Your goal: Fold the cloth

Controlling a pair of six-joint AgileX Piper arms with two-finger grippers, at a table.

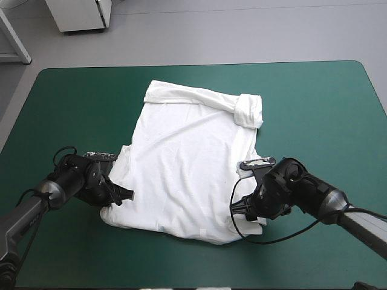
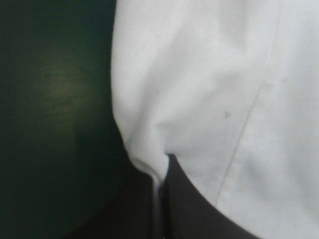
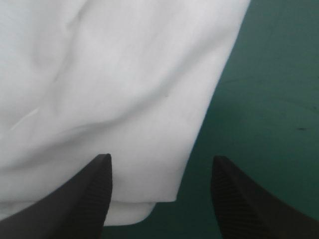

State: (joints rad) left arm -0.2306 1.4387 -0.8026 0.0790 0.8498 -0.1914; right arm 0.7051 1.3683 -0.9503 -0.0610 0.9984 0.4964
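Note:
The white T-shirt (image 1: 187,157) lies spread on the teal-green cover (image 1: 314,109), mostly flat, with a rolled-up sleeve (image 1: 248,109) at its far right corner. My left gripper (image 1: 119,194) sits low at the shirt's near left corner. In the left wrist view its black fingers (image 2: 199,209) are all but shut, with a fold of the T-shirt (image 2: 224,74) pinched between them. My right gripper (image 1: 242,208) is at the shirt's near right edge. The right wrist view shows that gripper (image 3: 162,158) open, with the T-shirt's (image 3: 114,74) edge and corner lying between its fingers.
Bare cover (image 1: 78,103) stretches left of the shirt, and more lies to the right and along the near edge. In both wrist views the cover (image 2: 50,99) (image 3: 269,74) runs right beside the cloth's edge.

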